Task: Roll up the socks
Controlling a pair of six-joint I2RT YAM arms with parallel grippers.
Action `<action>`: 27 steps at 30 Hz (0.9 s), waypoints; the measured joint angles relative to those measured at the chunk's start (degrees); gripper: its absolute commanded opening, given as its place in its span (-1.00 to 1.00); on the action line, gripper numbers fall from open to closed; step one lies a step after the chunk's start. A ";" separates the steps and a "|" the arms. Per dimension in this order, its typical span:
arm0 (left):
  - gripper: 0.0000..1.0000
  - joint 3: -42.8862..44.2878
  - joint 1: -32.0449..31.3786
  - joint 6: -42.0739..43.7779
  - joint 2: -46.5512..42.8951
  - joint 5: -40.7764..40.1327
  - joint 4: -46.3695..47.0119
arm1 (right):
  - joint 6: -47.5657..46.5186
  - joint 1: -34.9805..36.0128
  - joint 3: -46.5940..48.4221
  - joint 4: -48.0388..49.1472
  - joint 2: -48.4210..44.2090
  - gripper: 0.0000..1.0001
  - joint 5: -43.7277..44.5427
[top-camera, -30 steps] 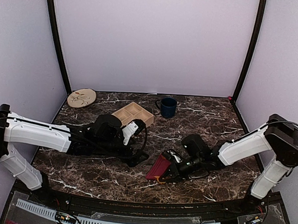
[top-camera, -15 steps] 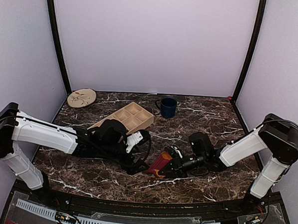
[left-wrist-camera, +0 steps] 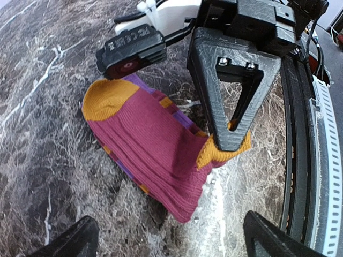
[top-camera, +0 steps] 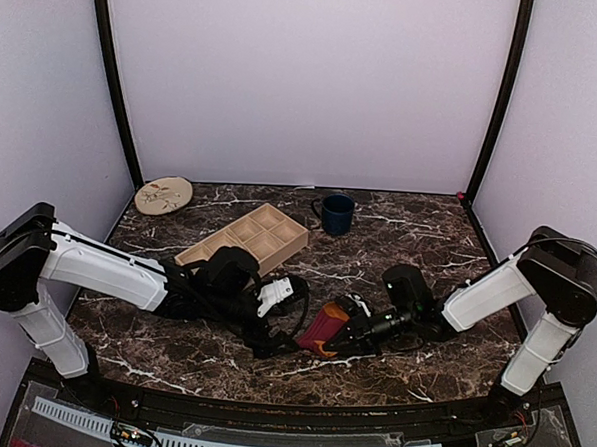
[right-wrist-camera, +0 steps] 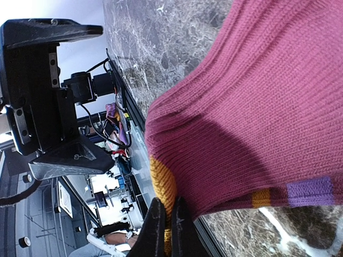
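R gripper (right-wrist-camera: 165, 217) is pinched tight on the orange edge of the maroon sock (right-wrist-camera: 252, 107), dark fingers (right-wrist-camera: 154, 227) meeting at btm centre; ribbed fabric fills the right side, w/ an orange + purple stripe (right-wrist-camera: 308, 193) low right; marble table (right-wrist-camera: 144, 32) behind it; L gripper (right-wrist-camera: 80, 93) at left, jaws wide apart.
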 measured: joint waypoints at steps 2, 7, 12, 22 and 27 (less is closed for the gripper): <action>0.67 0.00 -0.07 0.96 0.35 -0.04 1.16 | -0.17 -0.24 0.00 -0.52 0.00 -1.00 -0.20; 0.65 -0.02 -1.07 3.93 1.97 -0.33 4.39 | -0.68 -0.63 0.00 -1.36 0.00 -1.00 -0.70; 0.58 0.00 -3.56 7.21 4.13 -0.50 4.61 | -1.27 -0.66 0.00 -2.23 0.00 -1.00 -1.11; 0.19 1.36 -5.66 11.04 7.39 -2.82 4.39 | -2.86 -1.31 0.00 -4.55 -0.02 -1.00 -1.92; 0.10 3.48 -5.64 12.15 8.63 -3.96 4.52 | -3.96 -1.40 0.00 -5.95 -0.15 -1.00 -2.14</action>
